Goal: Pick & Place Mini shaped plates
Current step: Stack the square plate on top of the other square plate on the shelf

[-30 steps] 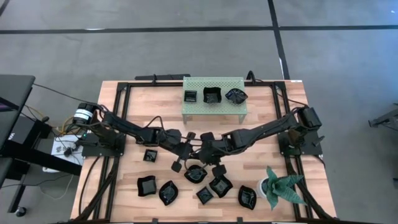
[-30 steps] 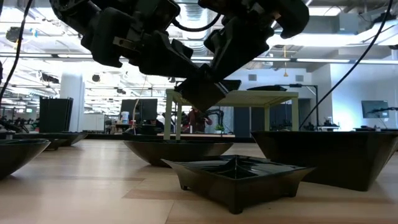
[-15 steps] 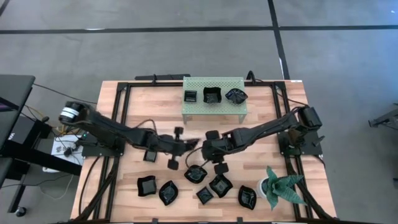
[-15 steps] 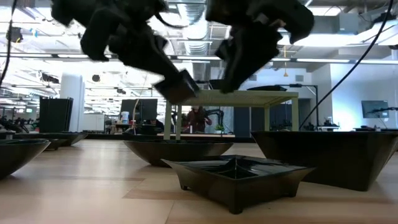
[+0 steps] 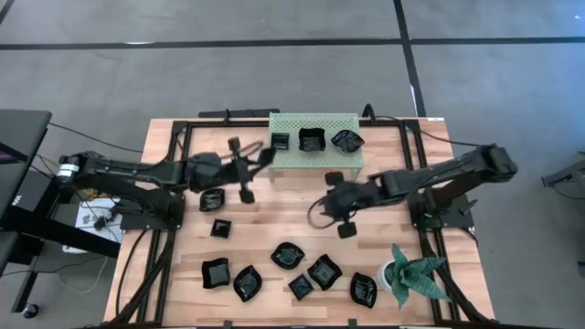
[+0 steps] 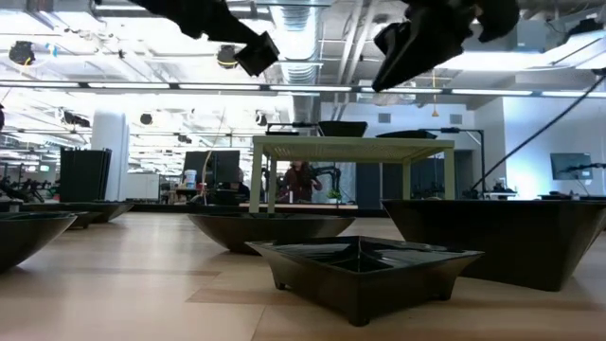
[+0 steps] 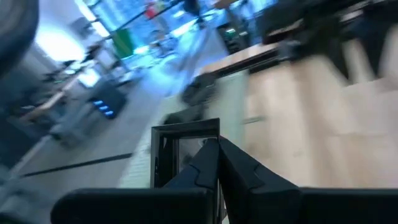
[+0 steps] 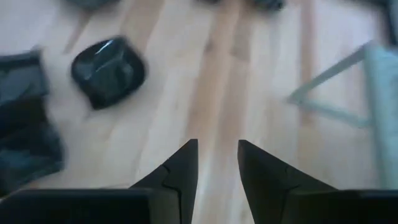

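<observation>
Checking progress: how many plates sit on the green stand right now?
3, in a row on the green stand: a square plate toward the left arm, a middle plate, and a scalloped plate. None looks hidden. The left gripper holds a fourth plate.

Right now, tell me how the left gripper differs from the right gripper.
The left gripper is shut on a square plate; the right gripper is open, empty. The left gripper is at the left end of the green shelf; the right gripper is over bare table before it. Both are raised.
</observation>
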